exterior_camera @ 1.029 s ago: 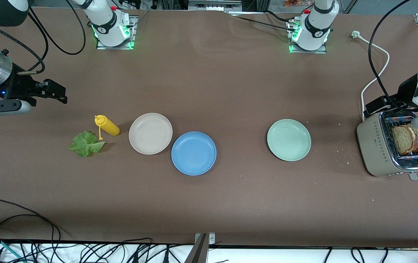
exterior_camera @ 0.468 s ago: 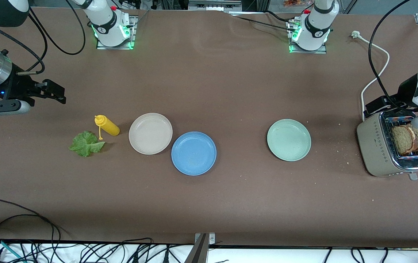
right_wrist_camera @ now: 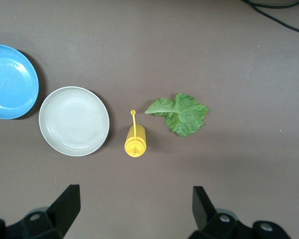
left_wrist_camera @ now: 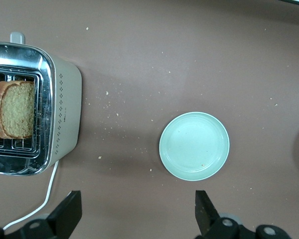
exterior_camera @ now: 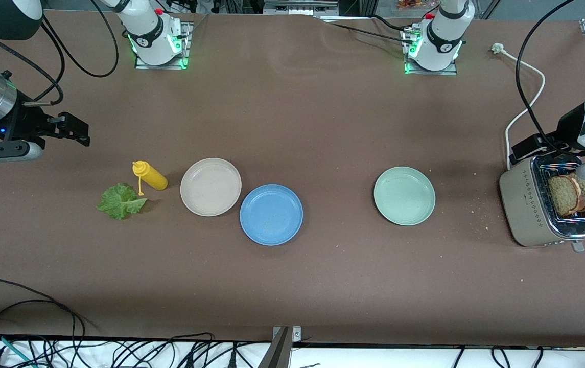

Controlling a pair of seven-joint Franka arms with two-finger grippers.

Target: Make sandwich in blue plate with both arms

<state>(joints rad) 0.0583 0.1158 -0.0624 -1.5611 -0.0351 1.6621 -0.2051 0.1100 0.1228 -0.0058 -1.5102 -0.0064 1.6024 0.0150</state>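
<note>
The blue plate (exterior_camera: 271, 214) lies empty mid-table; its edge also shows in the right wrist view (right_wrist_camera: 10, 82). Two brown toast slices (exterior_camera: 573, 194) stand upright in the toaster's slots and also show in the left wrist view (left_wrist_camera: 12, 109). The green lettuce leaf (exterior_camera: 120, 201) lies flat on the table toward the right arm's end and shows in the right wrist view (right_wrist_camera: 180, 113). My left gripper (exterior_camera: 530, 148) is open and empty over bare table beside the toaster (left_wrist_camera: 138, 206). My right gripper (exterior_camera: 75, 130) is open and empty over bare table near the yellow bottle (right_wrist_camera: 134, 201).
A yellow squeeze bottle (exterior_camera: 150, 176) stands upright beside the lettuce. A beige plate (exterior_camera: 211, 186) sits close to the blue plate. A mint-green plate (exterior_camera: 404, 196) sits toward the left arm's end. The toaster (exterior_camera: 527, 204) has a white power cord (exterior_camera: 527, 92).
My right gripper has drifted slightly toward its own end of the table. The left arm and all objects have stayed put.
</note>
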